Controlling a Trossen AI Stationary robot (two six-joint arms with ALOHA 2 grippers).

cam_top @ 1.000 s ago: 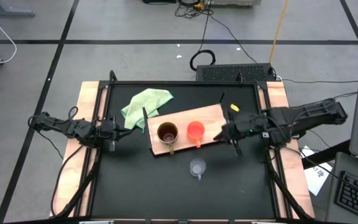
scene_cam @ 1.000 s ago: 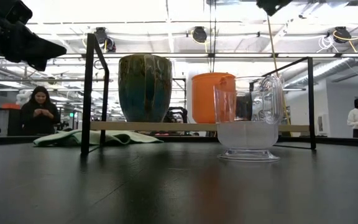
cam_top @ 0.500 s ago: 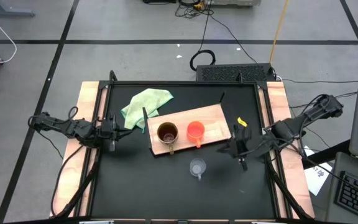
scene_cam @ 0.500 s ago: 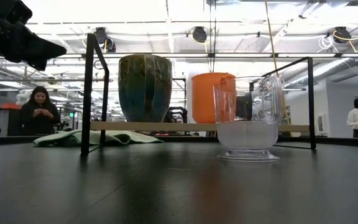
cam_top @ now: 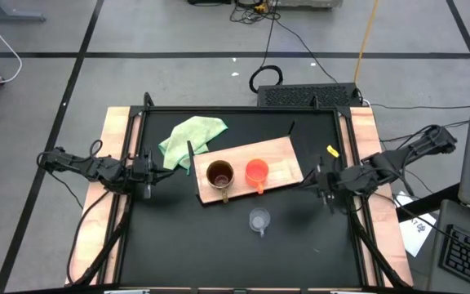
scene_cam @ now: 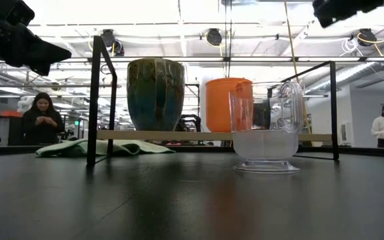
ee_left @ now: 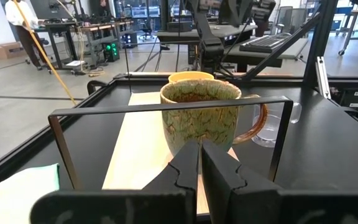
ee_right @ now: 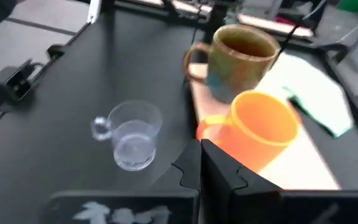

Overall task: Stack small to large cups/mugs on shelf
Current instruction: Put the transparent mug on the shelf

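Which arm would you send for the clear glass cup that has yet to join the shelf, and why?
Probably the right. The right gripper sits nearer the clear glass cup, which stands on the table off the shelf. The left gripper waits farther away.

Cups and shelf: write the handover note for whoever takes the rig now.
Left gripper: shut, empty, waiting at the table's left edge.
Right gripper: shut, empty, right of the shelf.
Brown mug and orange cup stand side by side on the shelf.
Clear glass cup stands on the table, off the shelf.
Done: brown mug and orange cup on the shelf.
Left: glass cup onto the shelf.
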